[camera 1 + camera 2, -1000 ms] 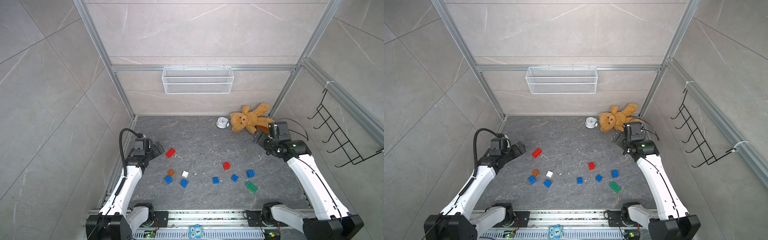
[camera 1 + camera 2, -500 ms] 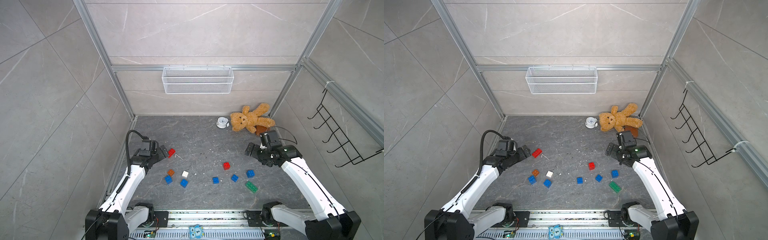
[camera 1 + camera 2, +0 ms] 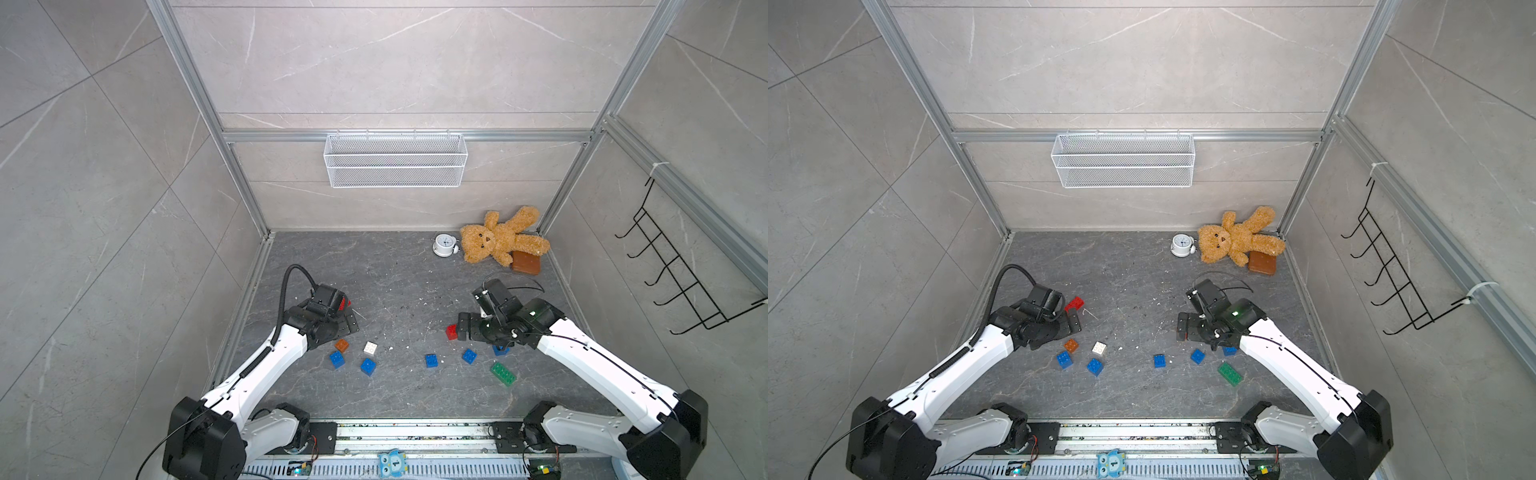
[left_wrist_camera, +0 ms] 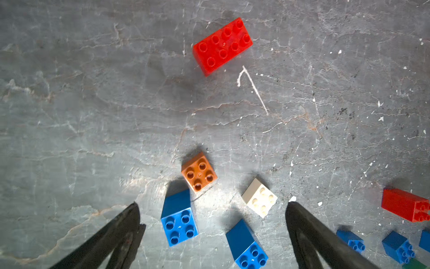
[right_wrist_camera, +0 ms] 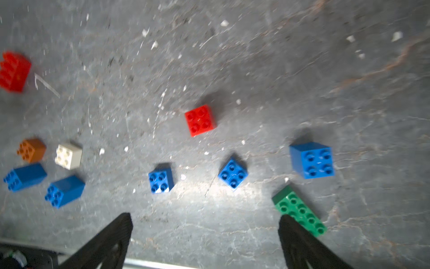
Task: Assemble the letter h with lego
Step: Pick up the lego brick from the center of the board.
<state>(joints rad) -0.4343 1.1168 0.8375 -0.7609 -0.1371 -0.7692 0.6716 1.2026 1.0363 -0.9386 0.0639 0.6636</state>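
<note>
Lego [image 3: 431, 360] lies scattered over the dark counter [image 3: 395, 282]. In both top views we see the left pincer [image 3: 348, 316] low over the counter near the long red brick [image 3: 1074, 304], with the brown brick [image 3: 341, 345], the white brick [image 3: 370, 348] and two of the blue bricks [image 3: 368, 366] just on the robot's side of it; the right pincer [image 3: 467, 328] hangs beside the small red brick [image 3: 451, 331], with three more blue ones and the long green brick [image 3: 503, 373] close by. A teddy bear [image 3: 500, 237] lies in the far right corner, well apart from all of it. Through the left wrist camera we find that pincer's jaws spread wide with nothing gripped; two blue bricks show in the gap between its black fingers [image 4: 116, 237], the white and brown bricks just past the tips, the long red one farther ahead. Through the right wrist camera we find the jaws likewise wide apart and bare, the small red brick ahead of them and the green brick just beside one finger.
</note>
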